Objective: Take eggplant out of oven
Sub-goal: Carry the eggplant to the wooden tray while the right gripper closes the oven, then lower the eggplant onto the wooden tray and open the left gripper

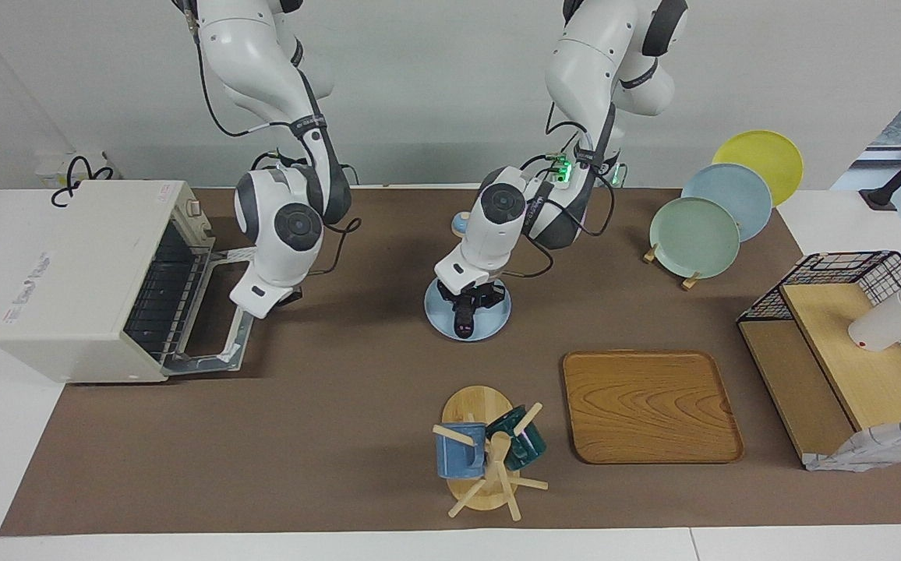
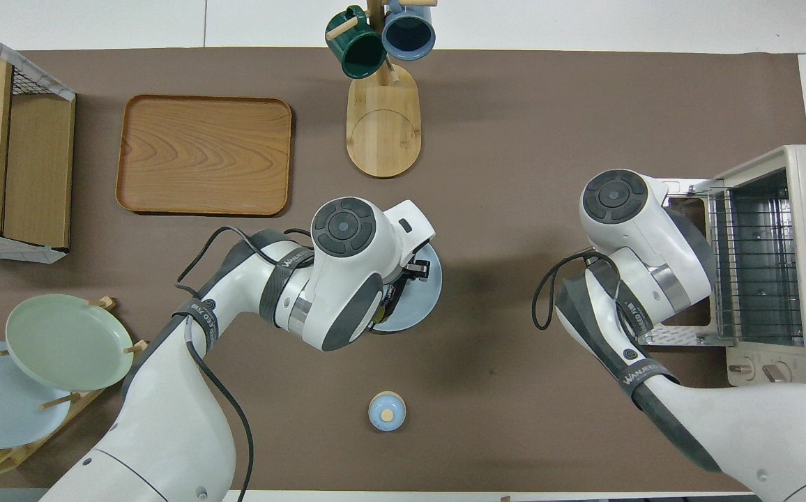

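Left gripper: you've got the left gripper (image 1: pixel 466 310) right down on the small pale-blue plate (image 1: pixel 491 326) at mid-table, fingers pinched in on the eggplant (image 1: pixel 462 323).
Eggplant: out of the oven (image 1: pixel 68 273); it lies on that plate, dark, glossy and slim.
Right gripper: your right gripper (image 1: pixel 285 296) hangs over the oven door (image 1: pixel 224 354), fingers closed. Whether they touch the door, you can't tell.
Facing view only: this is where you see the left fingertips. The door stands open, its free edge tilted up off the mat.
Overhead view only: the left wrist covers part of the eggplant and most of the plate (image 2: pixel 425 301), but you look straight onto the bare wire rack (image 2: pixel 755 265) and the oven knobs (image 2: pixel 751 369).
Materials: boxy off-white oven, metal-framed door, brown mat.
Around, facing view, from the plate: small blue lidded jar (image 1: pixel 460 224) at twelve o'clock, wooden tray (image 1: pixel 649 405) at four, mug tree (image 1: pixel 485 460) at six, rack of three plates (image 1: pixel 694 238) at two, black wire basket (image 1: pixel 848 273) at three.
In the way: nothing between plate and oven.
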You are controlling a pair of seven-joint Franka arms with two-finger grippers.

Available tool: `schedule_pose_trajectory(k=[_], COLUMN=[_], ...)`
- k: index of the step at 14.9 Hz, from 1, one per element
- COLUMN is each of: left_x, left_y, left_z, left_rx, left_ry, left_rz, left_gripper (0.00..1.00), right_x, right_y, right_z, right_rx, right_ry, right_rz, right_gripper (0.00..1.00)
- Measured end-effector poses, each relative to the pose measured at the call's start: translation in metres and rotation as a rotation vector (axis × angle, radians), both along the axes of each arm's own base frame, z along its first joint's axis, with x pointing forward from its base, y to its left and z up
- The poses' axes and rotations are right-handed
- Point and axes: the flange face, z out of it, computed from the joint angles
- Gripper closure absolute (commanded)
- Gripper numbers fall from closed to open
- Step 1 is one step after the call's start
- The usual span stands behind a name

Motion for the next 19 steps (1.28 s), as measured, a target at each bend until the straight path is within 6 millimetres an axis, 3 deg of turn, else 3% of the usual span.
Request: schedule_pose_trajectory(k=[3, 5, 8, 10, 12, 16, 17, 19], left_x=[0.008, 0.025, 0.069, 0.100, 0.128, 0.173, 0.186, 0.211], left_y=[0.006, 0.023, 0.076, 0.122, 0.173, 0.278, 0.294, 0.307], left_z=[0.022, 0.053, 0.113, 0.136, 0.137, 0.113, 0.107, 0.087], left_rx=[-0.002, -0.006, -0.006, -0.003, 0.000, 0.038, 0.039, 0.043], left_ry=[-0.005, -0.006, 0.007, 0.017, 0.008, -0.007, -0.012, -0.034], left_rz=[0.017, 0.049, 0.134, 0.203, 0.245, 0.239, 0.246, 0.253], left_gripper=[1.00, 1.00, 1.00, 1.00, 1.00, 1.00, 1.00, 1.00], right_x=[-0.002, -0.006, -0.010, -0.013, -0.020, -0.034, -0.035, -0.034], right_y=[-0.048, -0.075, -0.094, -0.094, -0.097, -0.106, -0.110, -0.113], right_z=[0.064, 0.083, 0.094, 0.104, 0.115, 0.144, 0.145, 0.130], right_rx=[0.018, 0.024, 0.036, 0.056, 0.074, 0.214, 0.262, 0.314], right_ry=[-0.025, -0.025, -0.025, -0.038, -0.029, -0.053, -0.070, -0.109], right_rz=[0.008, 0.008, 0.001, -0.008, -0.034, -0.135, -0.161, -0.188], right_gripper=[1.00, 1.00, 1.00, 1.00, 1.00, 1.00, 1.00, 1.00])
